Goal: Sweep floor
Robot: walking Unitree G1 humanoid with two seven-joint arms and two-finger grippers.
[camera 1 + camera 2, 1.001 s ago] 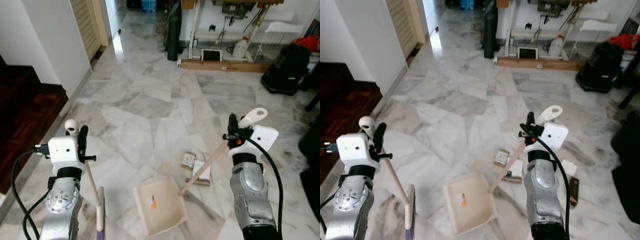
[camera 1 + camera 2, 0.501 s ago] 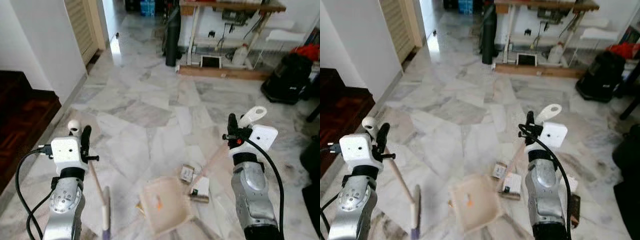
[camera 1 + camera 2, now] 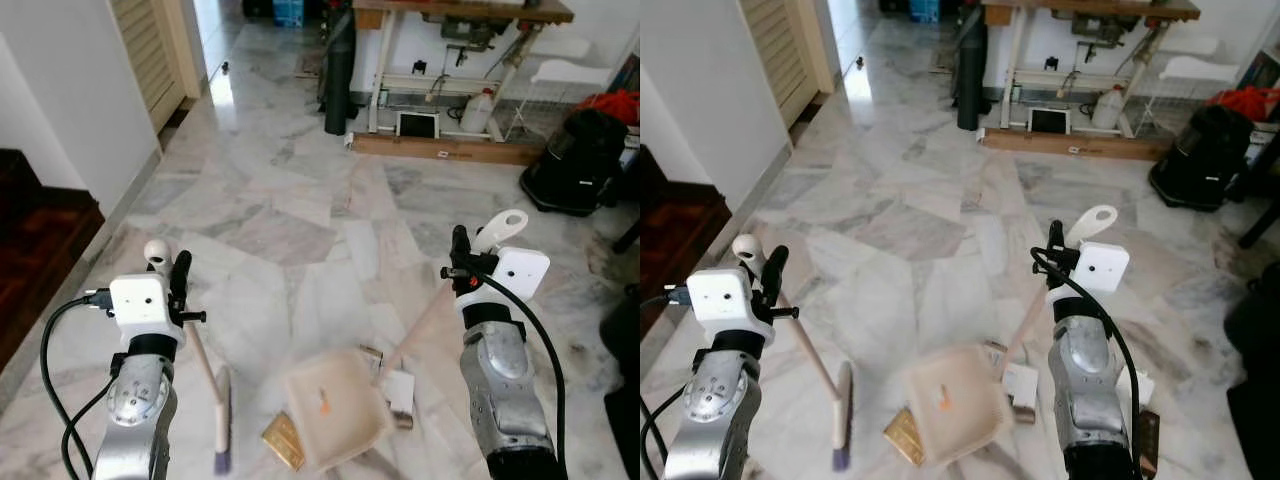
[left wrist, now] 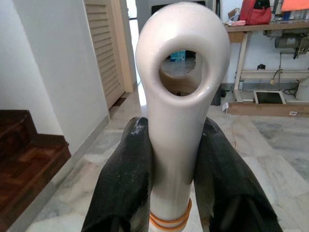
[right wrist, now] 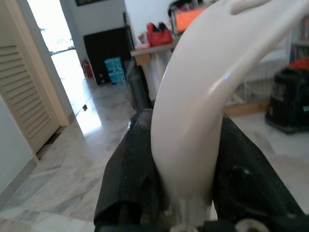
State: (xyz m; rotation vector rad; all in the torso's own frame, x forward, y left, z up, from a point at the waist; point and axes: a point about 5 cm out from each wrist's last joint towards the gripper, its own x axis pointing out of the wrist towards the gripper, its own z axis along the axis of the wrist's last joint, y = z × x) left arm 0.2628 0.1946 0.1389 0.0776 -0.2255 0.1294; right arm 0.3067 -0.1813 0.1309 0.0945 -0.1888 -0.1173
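My left gripper (image 3: 170,272) is shut on the white top of a broom handle (image 4: 179,121). The wooden handle slants down to the broom head (image 3: 223,432) on the marble floor. My right gripper (image 3: 470,258) is shut on the white grip of a dustpan handle (image 5: 203,96). That handle runs down to the cream dustpan (image 3: 337,408), which lies on the floor between my arms. Litter sits around the pan: a golden wrapper (image 3: 284,440) at its left edge, a small box (image 3: 370,355) and a white carton (image 3: 402,392) at its right.
A dark wooden step (image 3: 40,235) lies to the left beside a white wall. Ahead stand a table frame (image 3: 440,80) with clutter, a black cylinder (image 3: 339,65) and a black vacuum (image 3: 575,150). Dark litter (image 3: 1146,440) lies by my right arm.
The camera has moved forward. The dustpan has slid towards the litter and turned. The broom head has stayed about as far from the pan as before. A golden wrapper has come into view by the pan.
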